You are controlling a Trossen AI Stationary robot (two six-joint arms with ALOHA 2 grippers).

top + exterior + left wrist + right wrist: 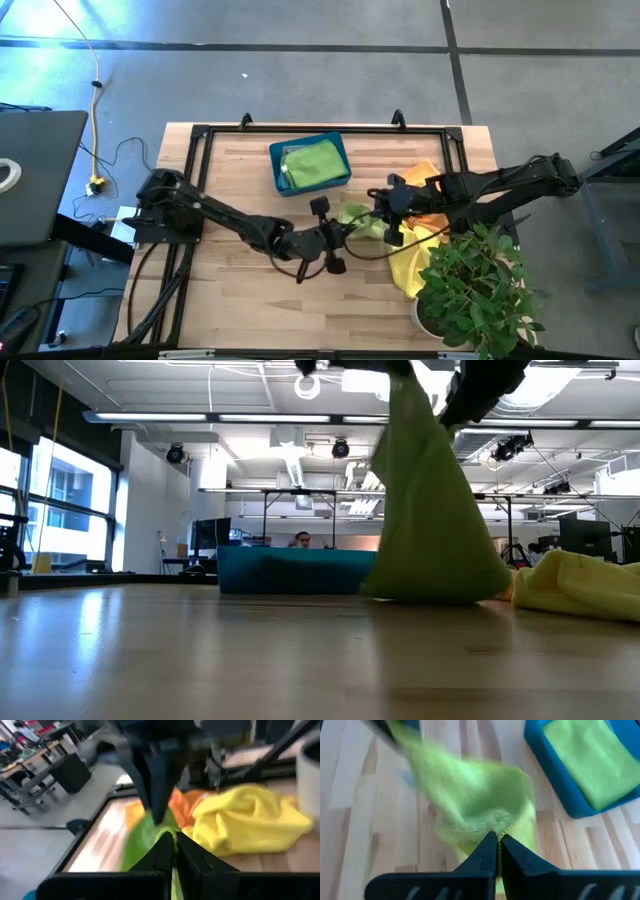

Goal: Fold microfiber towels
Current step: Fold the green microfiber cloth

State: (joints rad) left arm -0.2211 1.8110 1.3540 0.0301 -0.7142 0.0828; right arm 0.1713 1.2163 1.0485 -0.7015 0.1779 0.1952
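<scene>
Both grippers pinch one lime green towel (355,222) at opposite edges, lifting it off the table (230,300), apparently to spread it for folding. The left gripper (173,845) and right gripper (498,842) are clamped tight on its hem. Beyond them lie a yellow towel (250,822), an orange towel (184,802) and a blue bin (565,780) holding a folded green towel (592,757).

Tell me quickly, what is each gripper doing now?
Left gripper: shut on the green towel.
Right gripper: shut on the same green towel.
</scene>
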